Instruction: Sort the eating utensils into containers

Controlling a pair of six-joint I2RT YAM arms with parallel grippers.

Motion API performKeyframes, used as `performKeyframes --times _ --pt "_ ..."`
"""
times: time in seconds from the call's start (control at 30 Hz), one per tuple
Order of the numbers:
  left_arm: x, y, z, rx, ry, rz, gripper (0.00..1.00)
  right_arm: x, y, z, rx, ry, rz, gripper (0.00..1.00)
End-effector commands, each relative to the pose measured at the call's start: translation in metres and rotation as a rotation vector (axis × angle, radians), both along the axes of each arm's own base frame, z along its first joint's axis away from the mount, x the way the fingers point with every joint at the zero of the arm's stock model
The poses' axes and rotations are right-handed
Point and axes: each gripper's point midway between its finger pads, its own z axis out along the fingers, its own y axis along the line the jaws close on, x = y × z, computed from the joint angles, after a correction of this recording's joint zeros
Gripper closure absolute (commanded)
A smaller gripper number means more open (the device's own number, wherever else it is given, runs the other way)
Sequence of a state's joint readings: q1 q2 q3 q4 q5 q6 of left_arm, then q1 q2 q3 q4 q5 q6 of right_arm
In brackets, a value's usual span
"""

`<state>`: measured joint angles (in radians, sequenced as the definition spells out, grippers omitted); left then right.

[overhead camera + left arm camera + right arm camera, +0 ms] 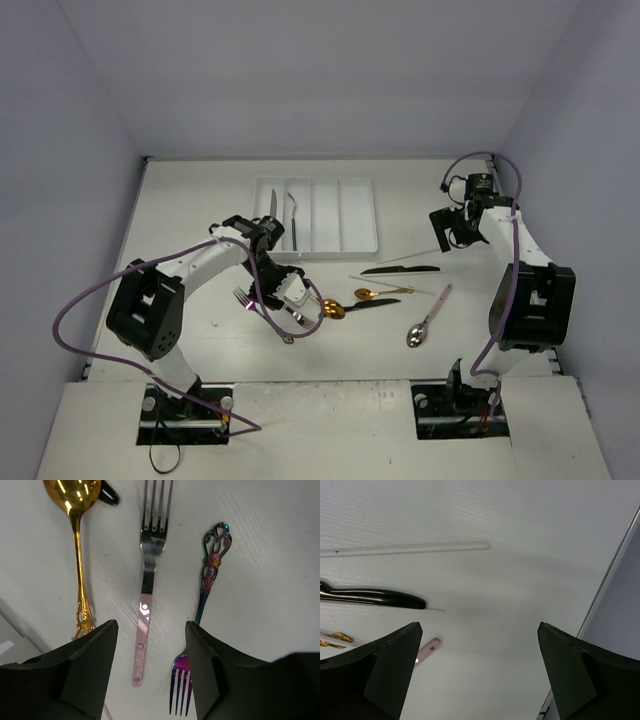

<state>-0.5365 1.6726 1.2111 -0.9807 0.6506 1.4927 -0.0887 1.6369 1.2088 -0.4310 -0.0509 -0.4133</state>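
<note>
The left gripper (151, 627) stands open over the table (190, 210), its two black fingers (85, 672) on either side of the pink-handled fork (146, 587), which lies flat between them. Whether the fingers touch it cannot be told.

The left wrist view shows what flanks that fork: a gold spoon (78, 555) with an ornate handle on one side, and an iridescent fork (209, 575) on the other, pointing the opposite way. In the top view this cluster is partly hidden under the gripper.

The right gripper (479, 630) is spread wide and empty. Beyond it the right wrist view shows a pale chopstick (405, 548) and a black knife (375, 596), both on the table.

The top view shows the white cutlery tray (376, 215) at the far middle of the table. It has two utensils in its left compartments, and a pink-handled spoon (428, 320) lies nearer the right arm's base.
</note>
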Motion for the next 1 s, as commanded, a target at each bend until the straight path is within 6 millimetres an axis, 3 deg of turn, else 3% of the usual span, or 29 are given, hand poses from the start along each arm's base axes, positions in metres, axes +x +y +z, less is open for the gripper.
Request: performKeyframes --times 0.0,0.53,0.73,0.8,0.97 --pt "-0.011 0.004 0.004 -0.010 -0.049 -0.195 0.48 -0.004 -0.009 0.020 -0.028 -0.056 -0.031 0.01" --pt "0.020 -0.001 -0.037 0.134 -0.012 -0.121 0.53 -0.013 -0.015 0.019 -0.035 -0.042 -0.054 0.01" --pt "0.020 0.002 -0.047 0.156 -0.085 -0.118 0.71 -0.015 -0.018 0.019 -0.040 -0.041 -0.059 0.01" --pt "0.017 0.002 -0.044 0.147 -0.115 -0.118 0.85 -0.014 -0.019 0.018 -0.040 -0.039 -0.060 0.01" --pt "0.004 -0.002 -0.042 0.107 -0.185 -0.133 1.00 -0.014 -0.022 0.017 -0.038 -0.035 -0.068 0.01"
